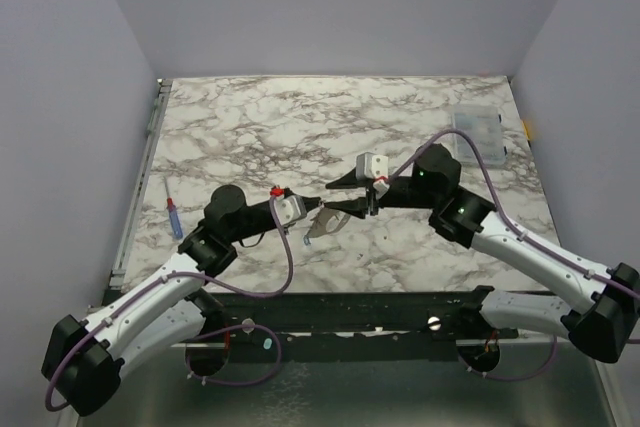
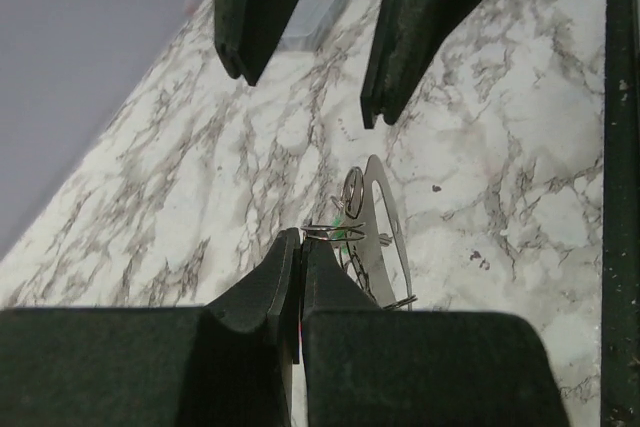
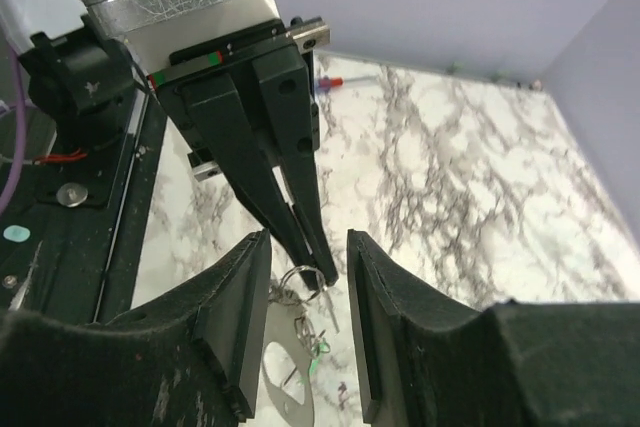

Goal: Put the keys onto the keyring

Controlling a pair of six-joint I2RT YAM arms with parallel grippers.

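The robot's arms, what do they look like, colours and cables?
Both the left arm and the right arm have white links with black joints and bases. A purple cable loops along each. The left gripper and right gripper have black, wedge-shaped fingers, with a white block behind each.

I see the keyring at the tip of my left gripper, just outside the right gripper; screwdriver far left, box back right.

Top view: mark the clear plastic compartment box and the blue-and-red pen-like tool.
clear plastic compartment box (image 1: 480,134): top view, middle of its lid.
blue-and-red pen-like tool (image 1: 175,221): top view, its blue part.
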